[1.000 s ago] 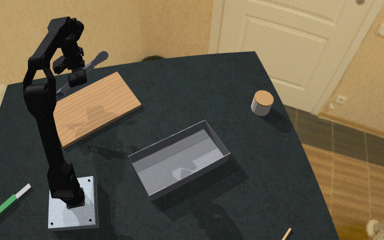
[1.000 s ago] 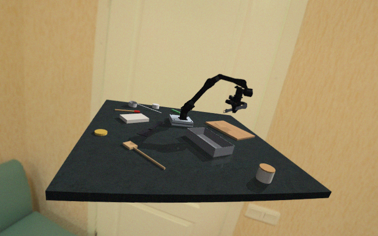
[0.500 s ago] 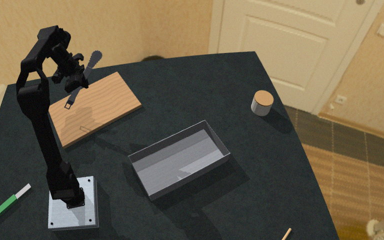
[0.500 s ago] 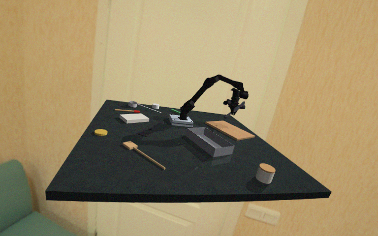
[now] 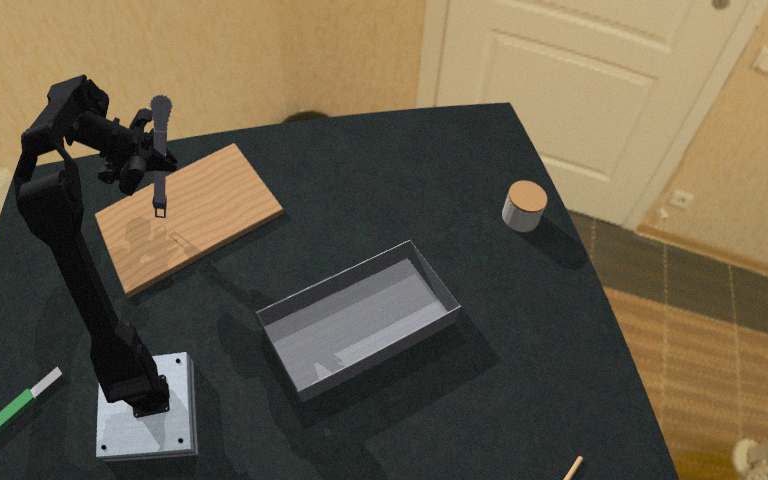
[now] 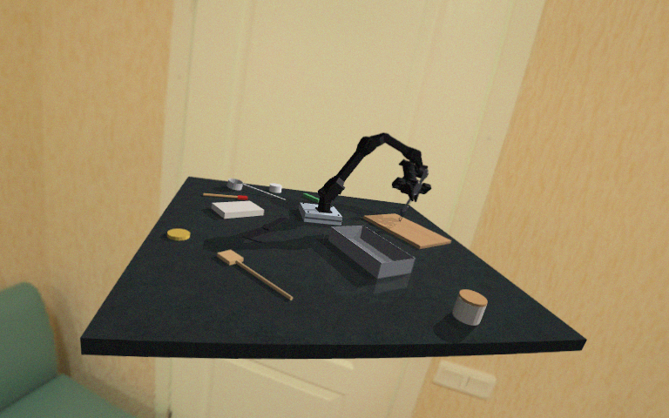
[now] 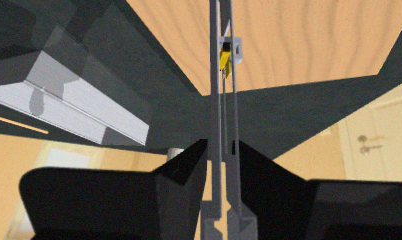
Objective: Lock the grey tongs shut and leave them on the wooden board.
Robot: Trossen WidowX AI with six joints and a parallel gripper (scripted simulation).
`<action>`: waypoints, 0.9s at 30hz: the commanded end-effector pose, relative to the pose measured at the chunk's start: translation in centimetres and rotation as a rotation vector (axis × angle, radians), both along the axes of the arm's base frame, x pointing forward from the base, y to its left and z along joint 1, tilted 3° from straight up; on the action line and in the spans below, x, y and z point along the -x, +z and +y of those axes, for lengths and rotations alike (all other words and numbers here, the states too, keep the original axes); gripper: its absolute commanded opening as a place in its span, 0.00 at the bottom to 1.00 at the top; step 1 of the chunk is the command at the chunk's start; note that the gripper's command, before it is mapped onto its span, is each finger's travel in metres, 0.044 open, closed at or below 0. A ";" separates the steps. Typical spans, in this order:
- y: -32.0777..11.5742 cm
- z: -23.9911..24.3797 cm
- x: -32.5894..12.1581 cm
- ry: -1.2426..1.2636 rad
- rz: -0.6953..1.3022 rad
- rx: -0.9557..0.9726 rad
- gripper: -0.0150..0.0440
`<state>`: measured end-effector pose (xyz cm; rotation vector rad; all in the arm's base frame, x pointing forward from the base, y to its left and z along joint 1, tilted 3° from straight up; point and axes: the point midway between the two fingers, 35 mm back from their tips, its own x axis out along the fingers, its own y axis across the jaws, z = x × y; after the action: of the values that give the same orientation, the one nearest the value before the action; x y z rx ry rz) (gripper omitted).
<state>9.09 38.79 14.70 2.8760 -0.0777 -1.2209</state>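
Observation:
The grey tongs [image 5: 161,120] [image 7: 214,110] are squeezed nearly closed, arms almost parallel. Their scalloped tips point up and the hinge end hangs down. My gripper [image 5: 162,157] [image 7: 219,147] is shut on the arms near mid-length. In the wrist view a small yellow part [image 7: 225,61] sits between the arms, close to the square loop by the hinge. Whether the lock has caught cannot be told. The tongs hang above the wooden board [image 5: 221,178] [image 6: 426,239] [image 7: 313,45]. The roasting tin [image 5: 380,358] [image 6: 396,266] [image 7: 95,102] stands beside the board, with no tongs in it.
A lidded jar [image 5: 522,215] [image 6: 469,309] stands beyond the tin. A green-handled tool [image 5: 9,411] lies left of the arm's base [image 5: 180,410]. A wooden paddle [image 6: 263,279], a white block [image 6: 238,211] and a yellow disc [image 6: 178,234] lie on the tin's other side.

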 end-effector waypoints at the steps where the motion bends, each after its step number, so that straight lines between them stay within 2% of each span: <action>1: 1.0 0.1 0.8 0.029 -0.148 -0.032 0.00; 9: 2.1 0.6 2.9 0.124 -0.396 -0.080 0.00; 27: 2.1 0.6 3.0 0.127 -0.402 -0.081 0.00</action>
<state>6.06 39.34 16.70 3.0870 0.1464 -0.6469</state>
